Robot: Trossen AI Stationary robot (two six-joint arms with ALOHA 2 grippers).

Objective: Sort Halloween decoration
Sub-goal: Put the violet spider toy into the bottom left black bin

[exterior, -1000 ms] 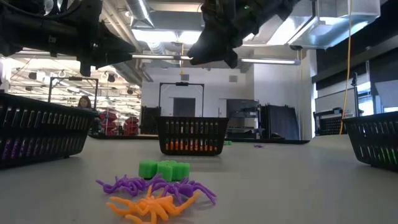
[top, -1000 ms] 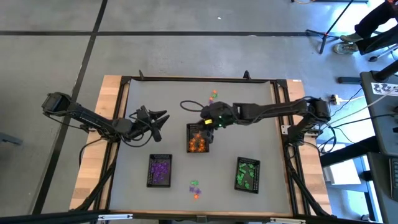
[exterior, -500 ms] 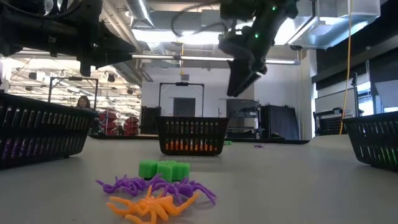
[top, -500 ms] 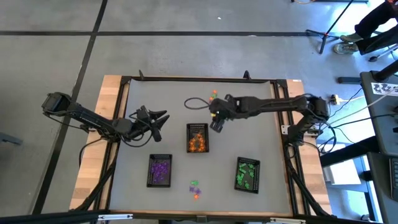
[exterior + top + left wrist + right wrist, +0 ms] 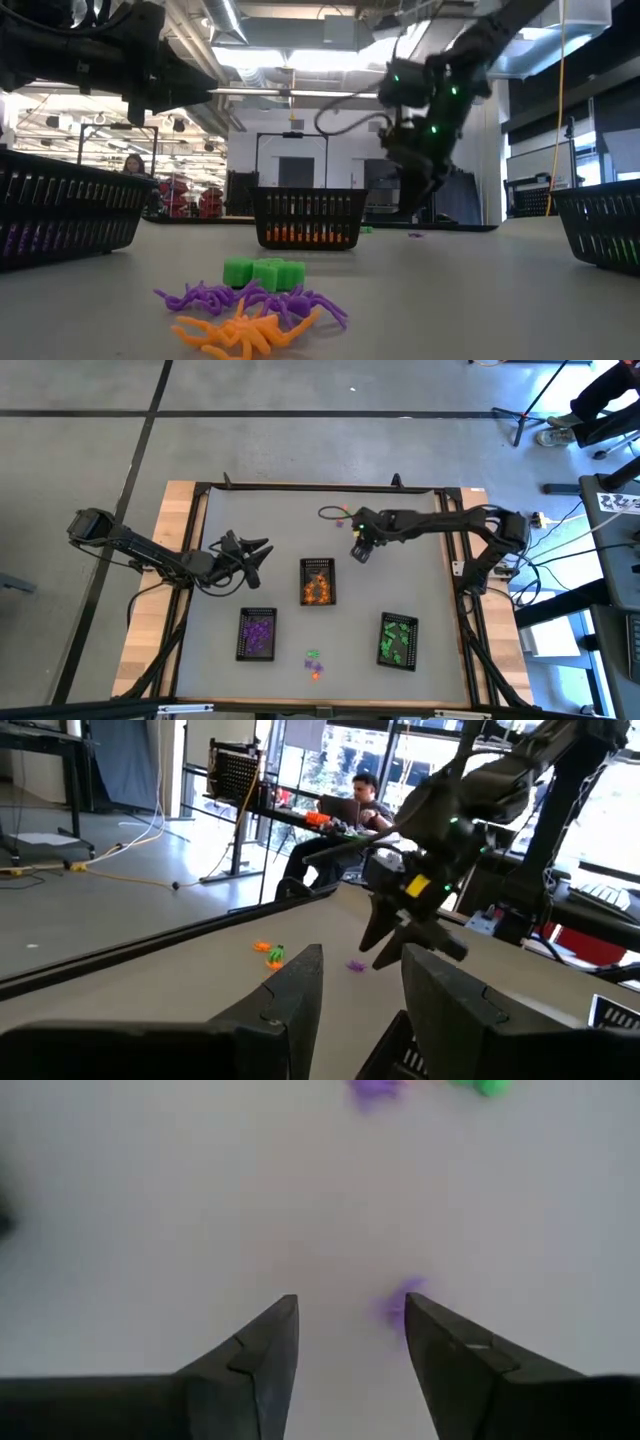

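A grey bench (image 5: pixel 260 520) framed in black rail and wood fills the middle of the high view, with concrete floor around it. Three black mesh trays sit on it: one with orange trinkets (image 5: pixel 318 581) at centre, one with purple trinkets (image 5: pixel 258 634) at lower left, one with green trinkets (image 5: pixel 399 641) at lower right. Loose pieces (image 5: pixel 314 663) in green, purple and orange lie near the bottom edge between the lower trays; in the low view they form a small heap (image 5: pixel 256 300) in the foreground. A few more trinkets (image 5: pixel 341 512) lie near the top centre. The right gripper (image 5: pixel 360 552) hangs just right of the orange tray, fingers parted and holding nothing; in its wrist view a small purple piece (image 5: pixel 400 1306) lies on the bench partly hidden behind one finger (image 5: pixel 440 1350), with others (image 5: pixel 375 1088) farther off. The left gripper (image 5: pixel 255 560) waits at centre left, fingers parted and empty.
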